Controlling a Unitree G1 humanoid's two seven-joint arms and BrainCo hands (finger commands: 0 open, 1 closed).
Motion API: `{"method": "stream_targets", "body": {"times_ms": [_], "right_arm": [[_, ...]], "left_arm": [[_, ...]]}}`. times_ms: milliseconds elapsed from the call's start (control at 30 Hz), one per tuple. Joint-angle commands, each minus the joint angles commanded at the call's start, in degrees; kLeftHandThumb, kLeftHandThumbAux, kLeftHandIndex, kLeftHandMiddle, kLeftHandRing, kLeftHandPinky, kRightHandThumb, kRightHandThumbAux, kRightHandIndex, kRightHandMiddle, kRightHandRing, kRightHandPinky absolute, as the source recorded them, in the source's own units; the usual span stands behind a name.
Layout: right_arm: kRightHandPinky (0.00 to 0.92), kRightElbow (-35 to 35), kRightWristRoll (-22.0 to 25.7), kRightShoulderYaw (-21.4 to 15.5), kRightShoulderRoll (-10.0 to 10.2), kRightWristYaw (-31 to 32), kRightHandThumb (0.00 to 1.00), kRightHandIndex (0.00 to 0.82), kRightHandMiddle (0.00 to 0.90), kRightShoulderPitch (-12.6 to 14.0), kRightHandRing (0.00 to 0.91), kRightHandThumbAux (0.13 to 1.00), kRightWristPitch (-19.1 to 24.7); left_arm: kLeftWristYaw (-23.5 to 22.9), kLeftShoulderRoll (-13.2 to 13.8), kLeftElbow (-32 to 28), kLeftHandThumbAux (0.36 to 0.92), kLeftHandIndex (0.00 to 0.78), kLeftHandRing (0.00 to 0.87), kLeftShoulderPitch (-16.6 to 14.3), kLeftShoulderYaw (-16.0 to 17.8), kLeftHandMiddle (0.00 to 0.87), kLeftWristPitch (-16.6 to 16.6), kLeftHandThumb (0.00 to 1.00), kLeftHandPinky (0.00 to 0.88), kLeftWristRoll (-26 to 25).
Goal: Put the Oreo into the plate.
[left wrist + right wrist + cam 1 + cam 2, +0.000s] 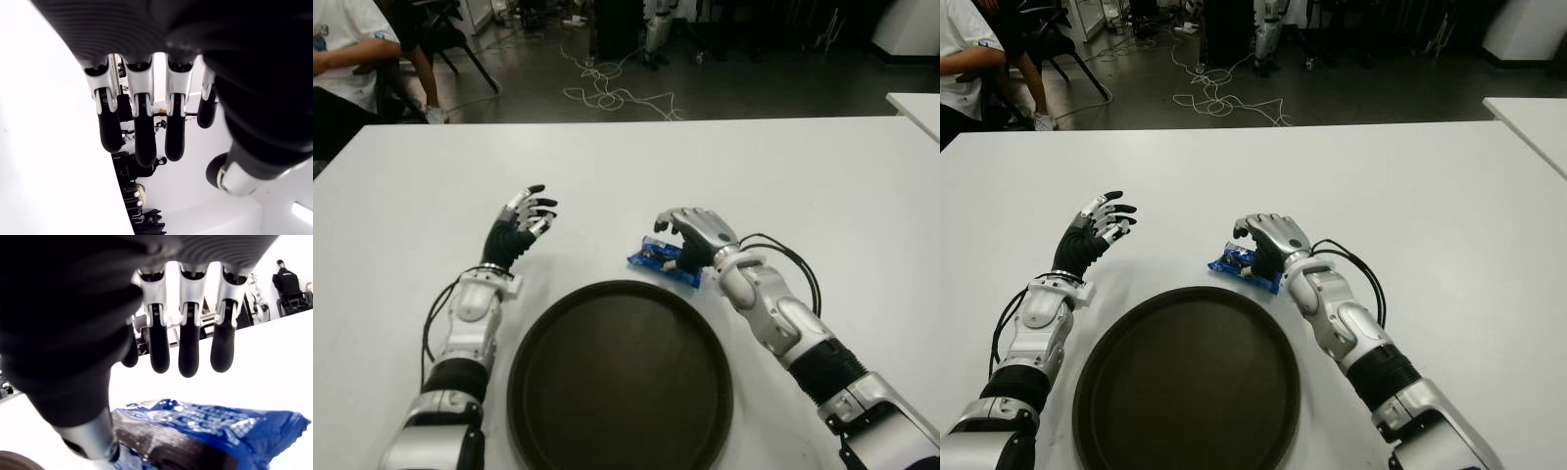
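Note:
The Oreo is a blue packet lying on the white table, just beyond the far right rim of the round dark plate. My right hand hovers right over it, curved above the packet. In the right wrist view the fingertips hang apart from the packet with table showing between them, and the thumb is down beside its near edge. Left of the plate, my left hand is raised off the table with its fingers spread and nothing in them. The plate holds nothing.
A person in a white shirt sits past the table's far left corner. Loose cables lie on the floor behind the table. A second white table's corner shows at the right.

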Motion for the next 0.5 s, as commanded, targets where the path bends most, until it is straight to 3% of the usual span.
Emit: {"method": "stream_targets", "body": {"times_ms": [167, 333, 500], "right_arm": [[0.501, 1.2, -0.5, 0.4, 0.1, -1.5, 0.042, 0.453, 0.515, -0.3, 0.529, 0.911, -0.3], [0.318, 1.5, -0.5, 0.5, 0.1, -2.2, 0.005, 0.300, 0.375, -0.3, 0.382, 0.890, -0.6], [0.201, 1.2, -0.5, 0.6, -0.3, -1.7, 0.000, 0.174, 0.246, -0.2, 0.249, 0.841, -0.6]], "left_arm": [[0.0, 0.0, -0.4, 0.699, 0.175, 0.305, 0.1, -0.1, 0.315, 0.4, 0.289, 0.297, 0.1], [0.2, 0.0, -0.9, 0.694, 0.181, 0.316, 0.2, -0.2, 0.323, 0.5, 0.274, 0.308, 0.3], [-0.1, -0.3, -1.1, 0.689, 0.184, 0.317, 0.4, -0.1, 0.324, 0.3, 0.288, 0.303, -0.1]]}}
